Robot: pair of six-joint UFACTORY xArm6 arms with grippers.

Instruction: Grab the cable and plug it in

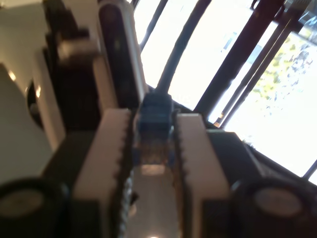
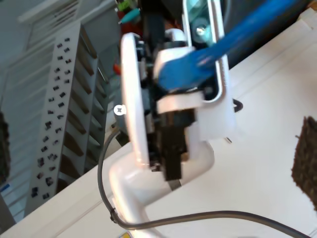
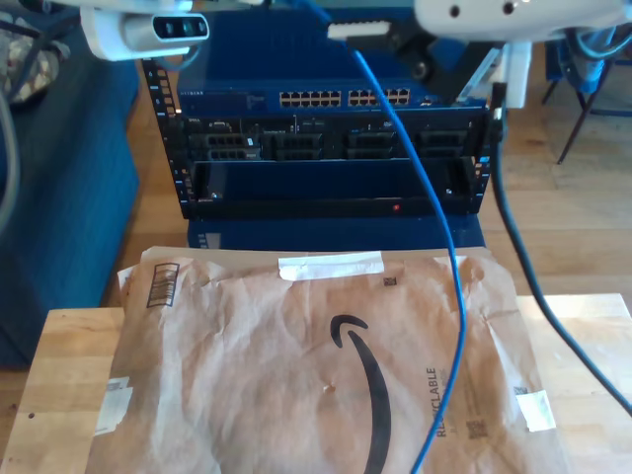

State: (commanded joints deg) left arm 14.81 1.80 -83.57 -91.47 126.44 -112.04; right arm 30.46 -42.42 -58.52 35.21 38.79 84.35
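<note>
A long, thin, bright blue network cable (image 3: 434, 212) hangs from the top of the exterior view down across a crumpled brown paper mailer (image 3: 326, 365) spread over the wooden counter (image 3: 69, 385), in front of a dark blue equipment rack (image 3: 331, 148) with a row of ports. Its small blue-and-clear plug (image 1: 152, 141) sits pinched between the white ribbed fingers (image 1: 106, 148) of the first gripper (image 1: 152, 153), closed tight around it. The second wrist view looks at that white gripper with the blue cable (image 2: 218, 47) clamped in it; the second gripper is spread wide open.
</note>
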